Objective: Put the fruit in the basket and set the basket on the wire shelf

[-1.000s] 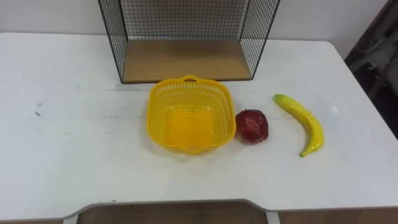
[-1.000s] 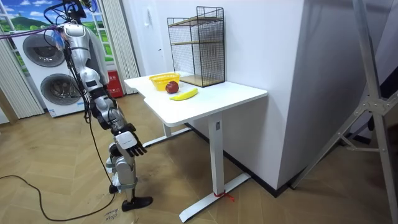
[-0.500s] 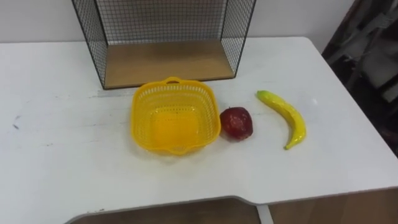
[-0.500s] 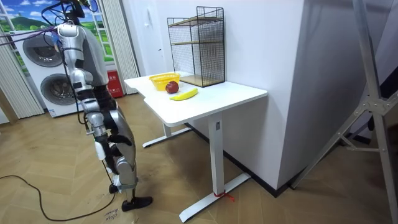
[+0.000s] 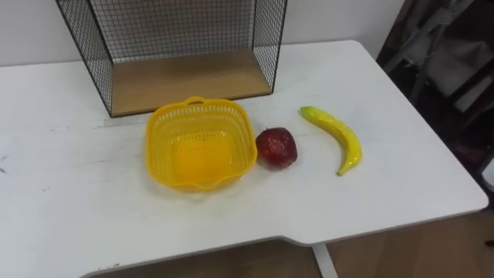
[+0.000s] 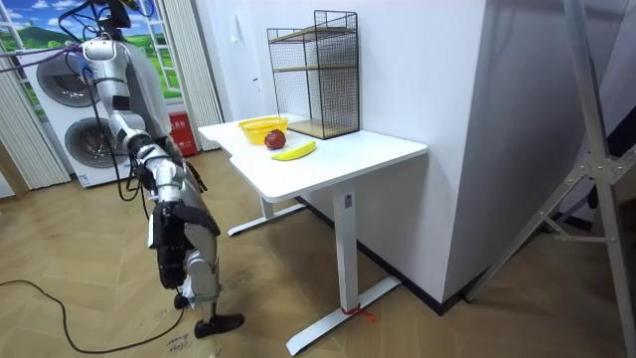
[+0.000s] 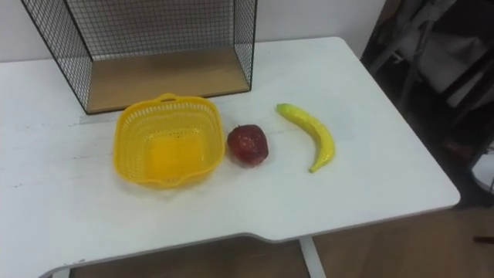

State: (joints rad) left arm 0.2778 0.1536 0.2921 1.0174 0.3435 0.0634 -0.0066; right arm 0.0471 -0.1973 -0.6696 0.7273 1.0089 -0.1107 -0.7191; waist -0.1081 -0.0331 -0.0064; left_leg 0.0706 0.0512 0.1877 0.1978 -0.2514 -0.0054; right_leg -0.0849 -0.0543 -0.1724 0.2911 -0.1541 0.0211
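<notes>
An empty yellow basket (image 5: pixel 241 144) sits on the white table (image 5: pixel 386 193), just in front of the black wire shelf (image 5: pixel 185 77) with its wooden base. A red apple (image 5: pixel 276 147) lies close to the basket's right side. Further right lies a yellow banana (image 5: pixel 332 137), apart from the apple. In the room view I stand on the wooden floor at the room view's left, a step back from the table (image 6: pixel 328 159). My right hand (image 6: pixel 164 264) hangs low beside my body, away from the fruit.
The table's right edge (image 5: pixel 455 177) drops off beside dark furniture (image 5: pixel 448 54). Its front edge (image 5: pixel 231 249) curves inward before me. Washing machines (image 6: pixel 70 109) stand behind me. A tall white wall panel (image 6: pixel 517 149) rises at the room view's right.
Both eye views have shifted, so the basket and fruit sit further left in the picture; the things themselves lie as before. In the room view my arm has drawn back toward my body.
</notes>
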